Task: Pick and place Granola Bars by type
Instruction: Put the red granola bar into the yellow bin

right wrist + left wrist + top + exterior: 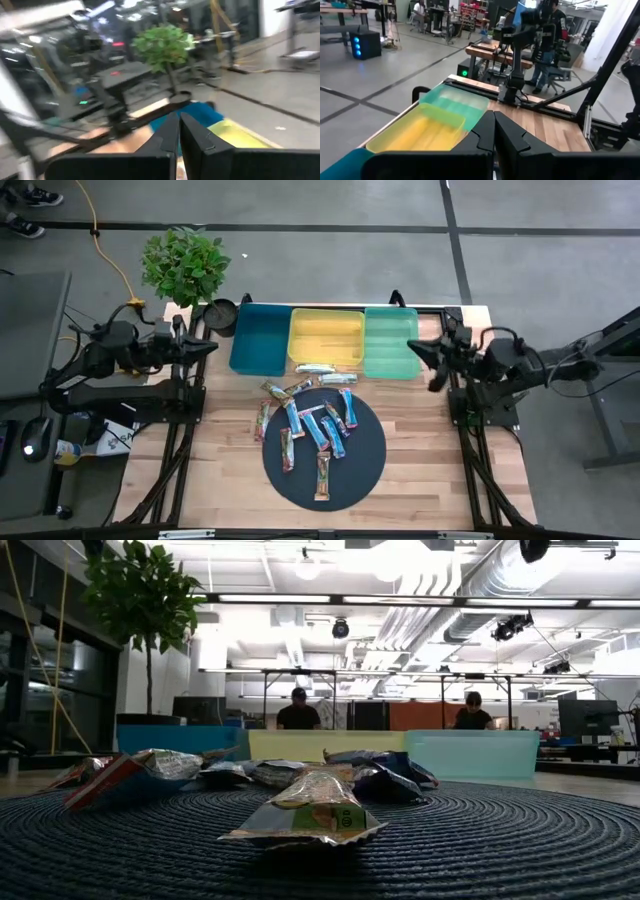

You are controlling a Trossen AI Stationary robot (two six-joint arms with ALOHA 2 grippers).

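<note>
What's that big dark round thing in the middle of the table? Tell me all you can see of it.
The dark round mat lies flat on the light wooden table, nearer its front edge. From table height it looks woven, with ridges running in rings, blue-black in colour. Most of the small glossy wrapped granola bars rest on it, scattered over its far and middle part; a few lie off its rim on the wood. The near part has just one bar. Neither gripper touches it.

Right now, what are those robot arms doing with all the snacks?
Nothing yet. The small glossy wrapped granola bars lie piled on the round dark woven mat. The blue, yellow and green plastic bins look empty. The left hand waits shut at the table's side; the right hand, also shut, is moving.
</note>
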